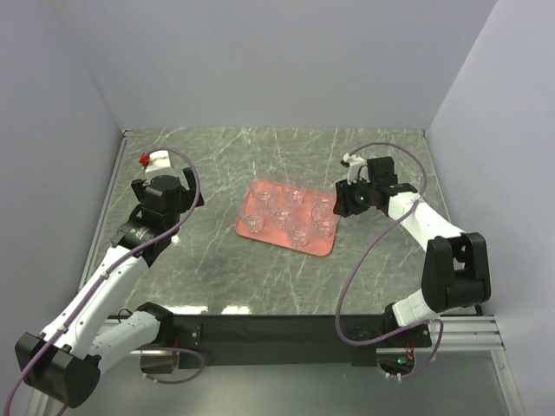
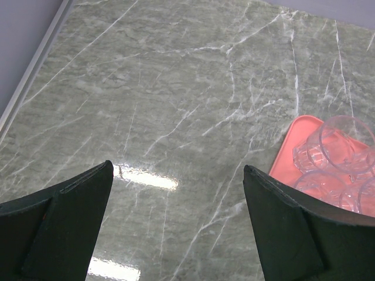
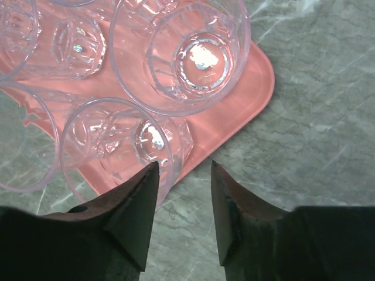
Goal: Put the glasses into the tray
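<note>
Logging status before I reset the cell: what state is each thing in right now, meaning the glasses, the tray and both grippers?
Flat salmon-pink rectangular tray: lying flat on the grey marble table, loaded with glasses.
Small clear round drinking glasses: upright, mouths up, standing inside the tray.
Left gripper: wide open, empty, above bare table beside the tray.
Right gripper: slightly open, empty, at the tray's edge.

The tabletop (image 1: 217, 277) is glossy grey-green marble-patterned stone, veined with white. Plain, pale lavender-grey walls enclose it: a back wall (image 1: 277, 61), a left wall (image 1: 43, 173) and a right wall (image 1: 512, 130). A metal rail (image 1: 108, 195) runs along its left edge, and a black plate (image 1: 277, 334) spans the near edge. Light glints in a bright streak (image 2: 149, 178) on the surface.
</note>
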Controlling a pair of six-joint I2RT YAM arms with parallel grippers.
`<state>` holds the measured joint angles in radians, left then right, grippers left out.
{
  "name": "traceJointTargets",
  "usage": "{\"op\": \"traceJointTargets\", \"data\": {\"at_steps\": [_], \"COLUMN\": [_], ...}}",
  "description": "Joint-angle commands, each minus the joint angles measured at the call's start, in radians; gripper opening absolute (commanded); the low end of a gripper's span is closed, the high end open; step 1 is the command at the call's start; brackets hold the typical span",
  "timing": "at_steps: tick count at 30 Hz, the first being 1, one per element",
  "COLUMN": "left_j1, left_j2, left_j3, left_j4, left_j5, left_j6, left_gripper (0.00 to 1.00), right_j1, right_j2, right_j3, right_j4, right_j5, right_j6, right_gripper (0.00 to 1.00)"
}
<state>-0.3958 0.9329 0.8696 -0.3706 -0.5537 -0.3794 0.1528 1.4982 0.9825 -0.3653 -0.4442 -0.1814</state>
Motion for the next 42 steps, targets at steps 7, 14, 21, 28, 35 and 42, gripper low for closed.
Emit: {"op": "traceJointTargets", "data": {"at_steps": [7, 14, 21, 28, 35, 42], "left_j1": [0.005, 0.005, 0.005, 0.005, 0.005, 0.005], "left_j2": [-0.020, -0.062, -0.132, -0.106, -0.161, -0.171], "left_j3": [-0.011, -0.044, -0.118, -0.083, -0.089, -0.122], "left_j4": [0.033, 0.078, 0.148, 0.095, 0.036, 0.061], "left_j5": [0.005, 0.008, 0.005, 0.041, 0.067, 0.018], "left_j6": [0.002, 0.022, 0.063, 0.042, 0.013, 0.022], "left_gripper": [0.99, 0.99, 0.99, 0.99, 0.99, 0.99], "right_j1": [-0.001, -0.041, -0.111, -0.200, -0.202, -0.205], "right_j2": [-0.234, -0.546, -0.814, -0.970, -1.012, -1.017], "right_j3": [-0.005, -0.102, -0.252, -0.301, -0.346, -0.367], "right_j4": [-0.023, 0.003, 0.080, 0.086, 0.081, 0.117], "right_j5": [0.065, 0.114, 0.332, 0.550, 0.687, 0.779], "right_j6": [-0.064, -0.103, 0.020, 0.177, 0.180, 0.243], "right_gripper": [0.63, 0.88, 1.00, 1.00, 1.00, 1.00]}}
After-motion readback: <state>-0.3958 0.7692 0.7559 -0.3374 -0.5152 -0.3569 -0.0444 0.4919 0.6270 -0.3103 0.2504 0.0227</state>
